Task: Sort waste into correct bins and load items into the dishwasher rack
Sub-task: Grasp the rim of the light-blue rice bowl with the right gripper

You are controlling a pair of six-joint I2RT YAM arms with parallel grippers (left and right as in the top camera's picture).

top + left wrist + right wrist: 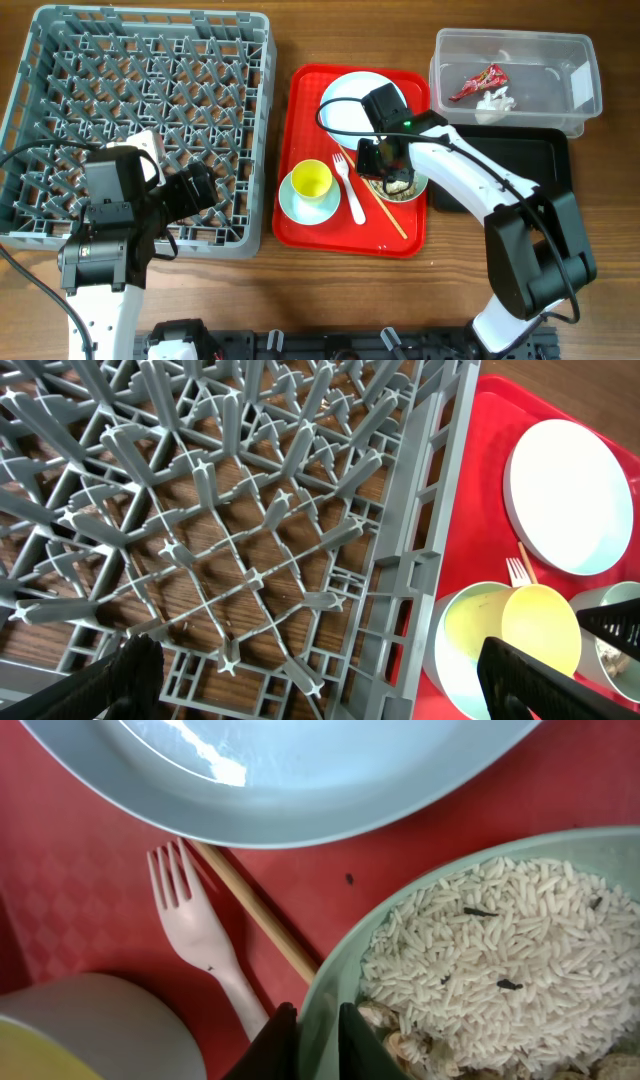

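**Rice bowl gripped at the rim, lift to come**

Clamps the right gripper [318, 1020] on the rim of the pale green bowl [430, 870], with one finger inside the wall, one outside, and both drawn in against the plastic. Finds that bowl at the right edge of the red serving tray [305, 150], heaped with rice scraps [480, 950]. Sits just beside the chopstick [255, 910] and the white fork [200, 920], and just below the white plate [350, 95]. Shows the yellow cup [311, 180] nested in the pale blue bowl [298, 208] further left on the same tray. Hangs the left gripper [315, 660] over the right-hand side of the dishwasher rack [266, 130], fingers wide apart and holding nothing.

Reads as the food-scrap step of the sorting. Places the red wrapper [478, 82] and the tissue [497, 100] already in the clear tub [590, 70]. Shows nothing on the visible part of the black tray [545, 170], close by on the right.

Calls next for a level lift clear of the serving tray and a short carry to the right. Then needs a slow tip to shed the rice, probably into the black tray, though hard to say for certain. Warrants care: a one-sided pinch on a loaded bowl, likely to sag or swing, and a chopstick near enough to be dragged along. Leaves the emptied bowl, and every other dish, to be racked afterwards.
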